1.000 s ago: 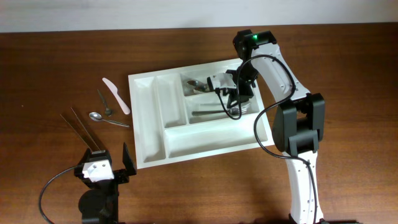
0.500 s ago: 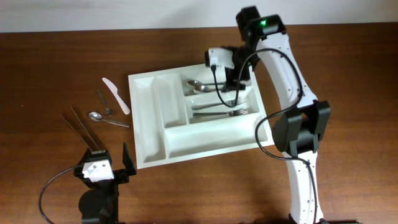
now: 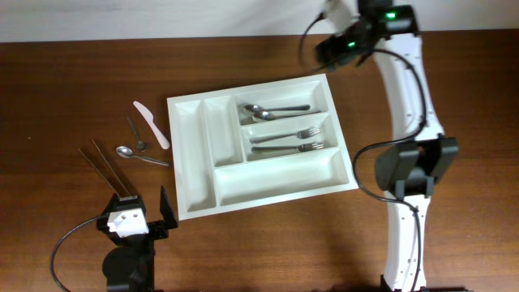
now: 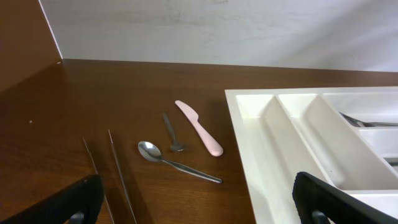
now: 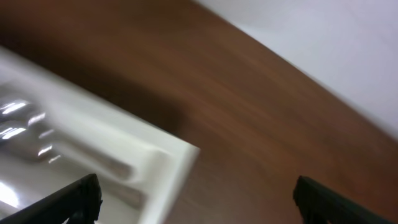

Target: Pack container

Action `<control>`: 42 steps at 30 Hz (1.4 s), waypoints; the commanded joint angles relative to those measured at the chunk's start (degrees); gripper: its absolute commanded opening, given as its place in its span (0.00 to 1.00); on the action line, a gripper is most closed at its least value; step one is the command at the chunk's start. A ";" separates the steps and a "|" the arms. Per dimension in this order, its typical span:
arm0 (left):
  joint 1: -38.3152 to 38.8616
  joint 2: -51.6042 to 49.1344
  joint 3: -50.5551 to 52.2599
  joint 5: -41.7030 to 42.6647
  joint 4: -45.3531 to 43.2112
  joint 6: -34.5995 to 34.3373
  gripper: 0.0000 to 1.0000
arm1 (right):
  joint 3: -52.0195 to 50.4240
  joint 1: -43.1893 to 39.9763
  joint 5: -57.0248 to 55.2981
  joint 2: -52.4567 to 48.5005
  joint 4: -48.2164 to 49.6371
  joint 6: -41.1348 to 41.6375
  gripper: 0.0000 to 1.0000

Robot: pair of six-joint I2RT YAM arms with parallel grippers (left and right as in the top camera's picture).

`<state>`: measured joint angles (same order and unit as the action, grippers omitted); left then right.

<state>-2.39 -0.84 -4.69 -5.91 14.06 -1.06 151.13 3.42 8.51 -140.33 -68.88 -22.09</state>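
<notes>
The container [image 3: 276, 180], a big white cutlery tray, lies mid-table. Its far long compartment holds spoons [image 3: 268, 111] and its middle one holds two forks [image 3: 293, 140]. My right gripper [image 3: 328, 49] hangs open and empty above the table behind the tray's far right corner. In the blurred right wrist view, that gripper [image 5: 198, 200] looks down on the container's corner [image 5: 168, 163]. My left gripper [image 3: 138, 212] rests open near the front left edge. In the left wrist view, the left gripper [image 4: 196, 208] faces the container's rim [image 4: 258, 158].
Left of the tray lie a pink knife [image 3: 152, 124], a small dark utensil [image 3: 135, 135], a metal spoon [image 3: 139, 156] and two thin metal sticks [image 3: 105, 168]. The left wrist view shows the same knife [image 4: 200, 127] and spoon [image 4: 177, 161]. A white wall borders the table's far edge.
My right gripper opened over the middle compartment, left a fork there, then lifted and swung back past the tray's far right corner. The left arm stayed still.
</notes>
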 commanded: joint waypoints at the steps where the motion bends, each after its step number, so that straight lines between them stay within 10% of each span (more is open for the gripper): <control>1: -0.39 0.55 0.35 0.72 -0.15 0.90 0.99 | 0.81 -3.43 -6.75 0.35 -0.09 18.45 0.99; 42: -0.39 0.55 0.35 0.72 -0.15 0.87 0.99 | 0.81 -12.07 -11.17 0.35 -3.28 22.60 0.99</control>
<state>-2.39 -0.84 -4.69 -5.91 14.06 -1.06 151.13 -8.75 -1.74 -140.33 -72.36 -0.01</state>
